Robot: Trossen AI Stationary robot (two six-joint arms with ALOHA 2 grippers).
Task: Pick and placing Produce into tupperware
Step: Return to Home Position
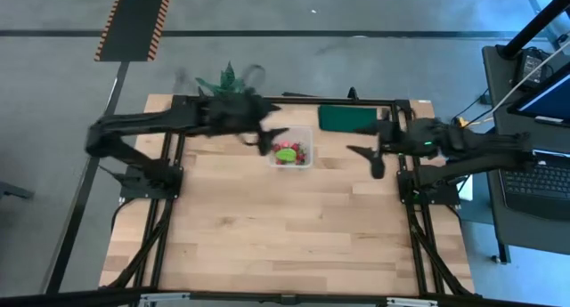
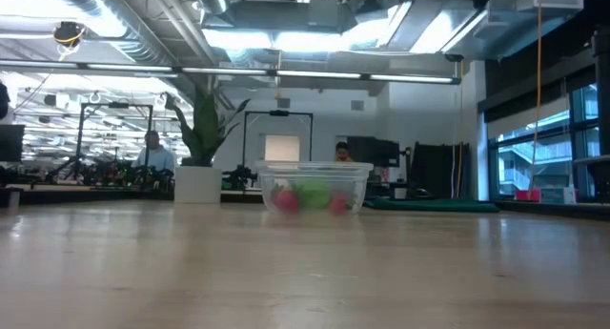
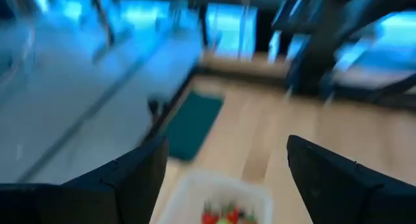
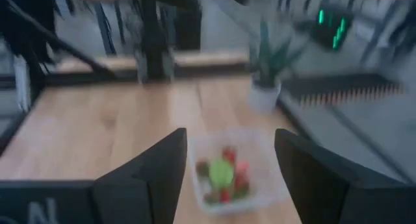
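Observation:
The clear tupperware (image 1: 306,161) stands on its base toward the table's far edge, near the middle. Inside lie the lime-green piece (image 1: 287,153) and several small red pieces (image 1: 301,155); the low view shows them through the wall (image 2: 313,194). My left gripper (image 1: 272,140) hovers open just left of the box, above its far-left corner; the box (image 3: 195,191) sits below its fingers. My right gripper (image 1: 365,160) is open to the right of the box and apart from it; in its wrist view the box (image 4: 260,185) and green piece (image 4: 222,172) lie ahead. The low view shows only dark, blurred gripper parts at its top edge.
A dark green pad (image 1: 349,118) lies flat at the far edge, right of the box. A spiky plant in a white pot (image 2: 200,167) stands at the far edge behind my left arm. The table's near half is bare wood (image 1: 285,236). People sit in the room beyond (image 2: 154,150).

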